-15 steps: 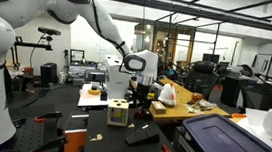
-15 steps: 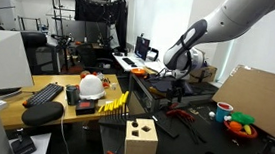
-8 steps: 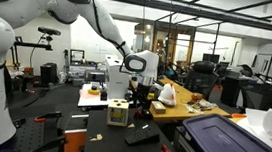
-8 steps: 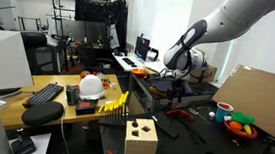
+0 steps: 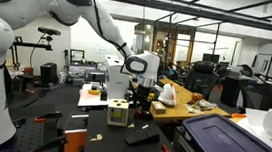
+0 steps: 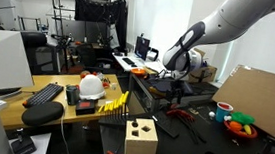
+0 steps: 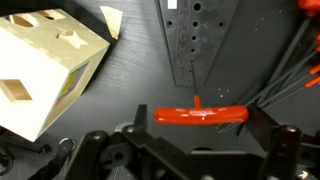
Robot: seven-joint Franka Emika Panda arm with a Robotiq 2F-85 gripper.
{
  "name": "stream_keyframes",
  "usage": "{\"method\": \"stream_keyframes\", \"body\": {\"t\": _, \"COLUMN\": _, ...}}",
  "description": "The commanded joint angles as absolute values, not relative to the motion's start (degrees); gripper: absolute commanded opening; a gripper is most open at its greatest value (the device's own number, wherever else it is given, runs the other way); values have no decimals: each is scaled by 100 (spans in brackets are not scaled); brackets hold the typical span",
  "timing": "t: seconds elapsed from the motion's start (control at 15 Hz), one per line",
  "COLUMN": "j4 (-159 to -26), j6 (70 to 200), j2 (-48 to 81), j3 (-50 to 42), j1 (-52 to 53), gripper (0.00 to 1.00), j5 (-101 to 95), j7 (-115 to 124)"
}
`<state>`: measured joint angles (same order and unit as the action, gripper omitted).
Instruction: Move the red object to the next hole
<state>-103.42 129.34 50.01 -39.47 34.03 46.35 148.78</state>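
Between the fingers of your gripper (image 7: 190,152), wrist view: jaws spread wide, nothing grasped. The red T-handle tool (image 7: 200,115) stands upright, just ahead of the fingers and roughly centred btwn them. Its handle runs across the frame and its shaft points down into a grey metal plate (image 7: 195,40) w/ rows of small holes.

A wooden box (image 7: 45,60) w/ shape cutouts sits frame-left, apart from the tool. More T-handle tools lie along the right side.

In both exterior views your arm (image 5: 92,12) reaches down over the table, w/ the gripper well above it.
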Motion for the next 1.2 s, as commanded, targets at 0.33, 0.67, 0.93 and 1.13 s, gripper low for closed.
{"method": "stream_keyframes", "body": {"t": 0.33, "j4": -10374, "j6": 12833, "j2": 5103, "j3": -4281, "j1": 3622, "gripper": 100, "j5": 5000, "j7": 14884}}
{"method": "stream_keyframes", "body": {"t": 0.67, "j4": -10489, "j6": 12940, "j2": 4912, "j3": -4322, "j1": 3683, "gripper": 100, "j5": 4889, "j7": 14868}}
{"method": "stream_keyframes", "body": {"t": 0.93, "j4": -10488, "j6": 12893, "j2": 4865, "j3": -4289, "j1": 3697, "gripper": 100, "j5": 4887, "j7": 14732}}
{"method": "stream_keyframes", "body": {"t": 1.13, "j4": -10531, "j6": 13010, "j2": 4724, "j3": -4094, "j1": 3591, "gripper": 68, "j5": 4600, "j7": 14792}}
